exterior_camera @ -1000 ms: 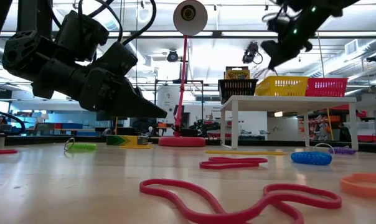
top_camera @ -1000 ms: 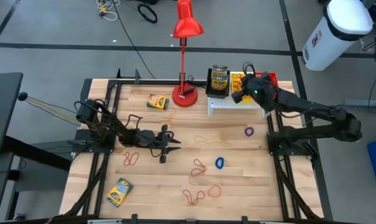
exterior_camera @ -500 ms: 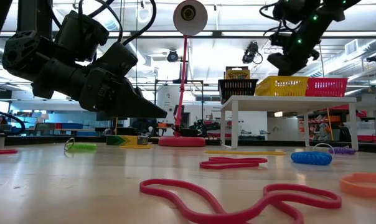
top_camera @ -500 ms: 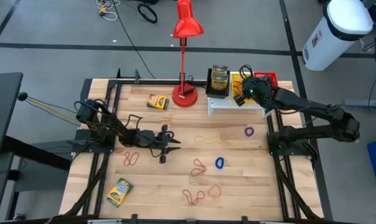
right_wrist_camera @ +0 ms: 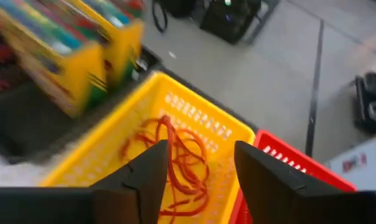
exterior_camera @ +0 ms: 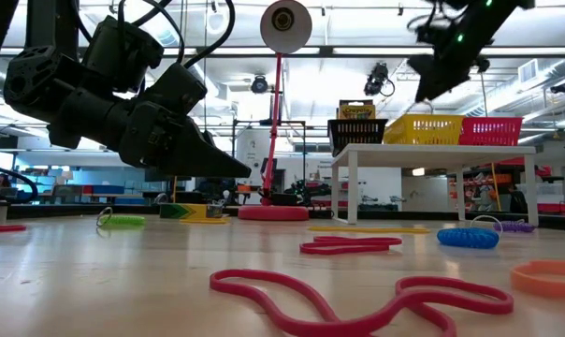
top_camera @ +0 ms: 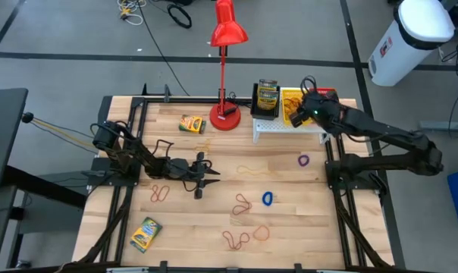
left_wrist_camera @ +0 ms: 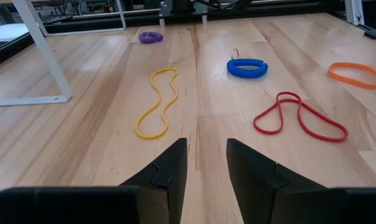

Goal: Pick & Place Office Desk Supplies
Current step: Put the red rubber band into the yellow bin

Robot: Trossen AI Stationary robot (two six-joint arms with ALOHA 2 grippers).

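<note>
My right gripper [right_wrist_camera: 199, 167] hangs open above the yellow mesh bin [right_wrist_camera: 107, 155], which holds a tangle of orange-red rubber bands [right_wrist_camera: 178, 155]. The yellow bin [top_camera: 291, 99] stands on a small white stand [top_camera: 283, 127] between a black bin [top_camera: 268, 98] with a crayon box in it and a red bin [top_camera: 329, 94]. My left gripper [left_wrist_camera: 206, 165] waits open, low over the table's left middle [top_camera: 205, 180]. Loose bands lie on the wood: yellow [left_wrist_camera: 157, 102], blue [left_wrist_camera: 247, 66], red [left_wrist_camera: 298, 116], orange [left_wrist_camera: 355, 73], purple [left_wrist_camera: 150, 37]. Two crayon boxes [top_camera: 192, 123] [top_camera: 145, 233] lie flat.
A tall red desk lamp [top_camera: 227, 68] stands at the far edge beside the black bin. More bands lie near the left arm [top_camera: 160, 192] and toward the near edge [top_camera: 235, 240]. The stand's white legs [exterior_camera: 353, 187] rise from the table at the far right.
My right gripper has dipped a little toward the yellow bin and come back up, ending slightly nearer the table's far right corner, its fingers tipped differently than before. The left arm and the things on the table have kept still.
</note>
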